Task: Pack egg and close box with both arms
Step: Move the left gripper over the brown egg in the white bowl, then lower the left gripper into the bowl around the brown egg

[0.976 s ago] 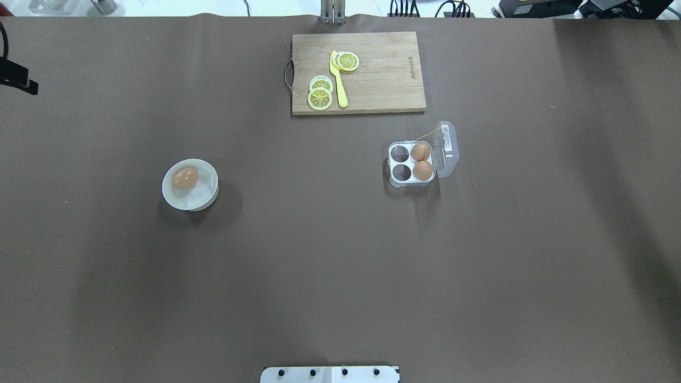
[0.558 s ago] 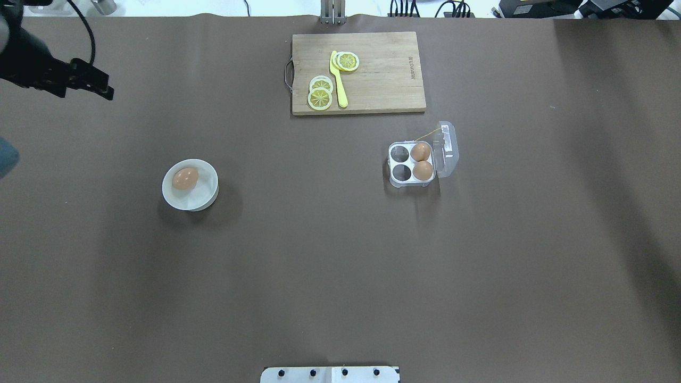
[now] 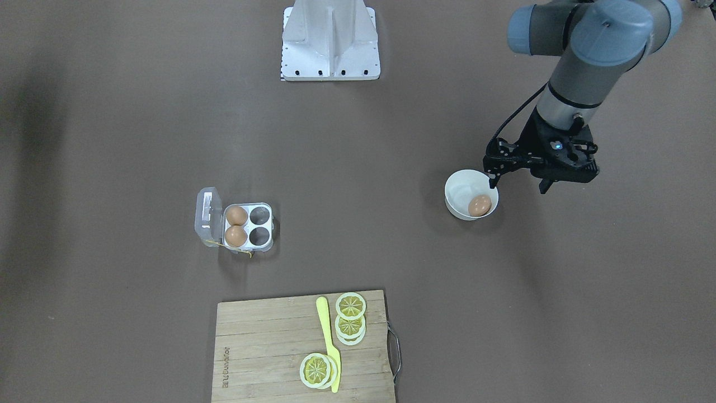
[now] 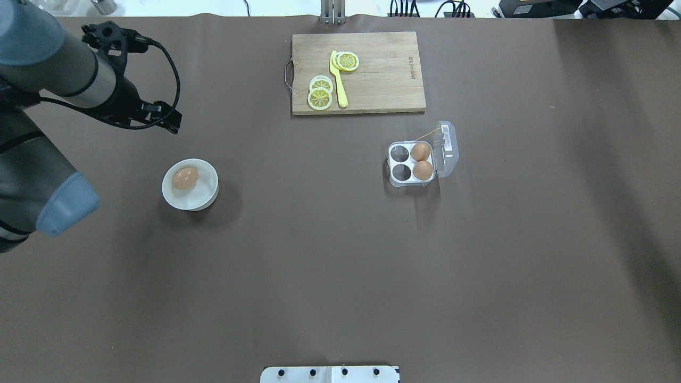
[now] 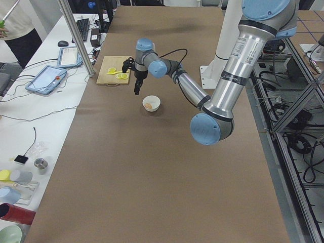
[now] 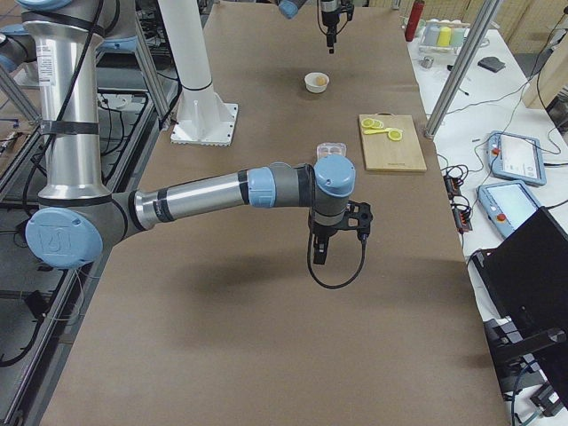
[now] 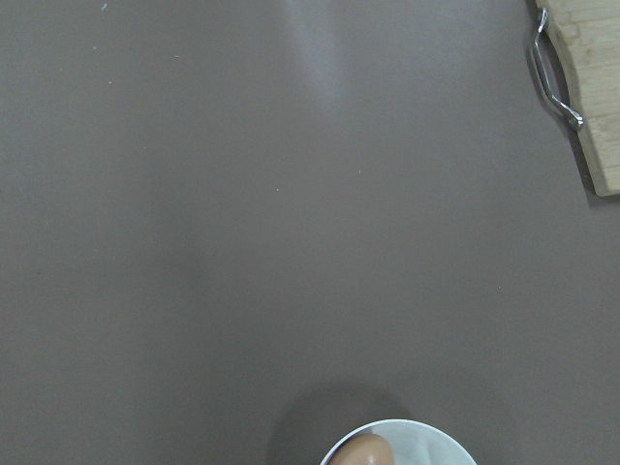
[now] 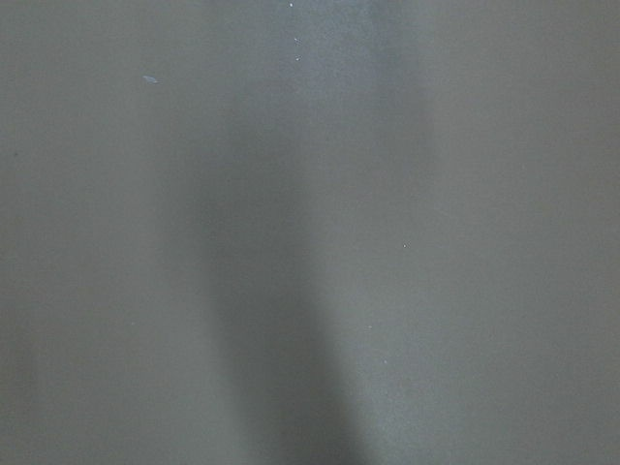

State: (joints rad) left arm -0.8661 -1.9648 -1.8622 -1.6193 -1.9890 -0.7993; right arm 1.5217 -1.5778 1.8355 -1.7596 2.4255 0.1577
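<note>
Left gripper (image 3: 518, 185) newly closer, egg (image 3: 479, 205) near but apart.

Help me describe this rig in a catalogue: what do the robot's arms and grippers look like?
The left arm and right arm are silver-grey tubes with light-blue joint caps. The left gripper and right gripper are black, two-fingered, each with a black cable looping beside the wrist. A small blue light shows on the left one.
</note>
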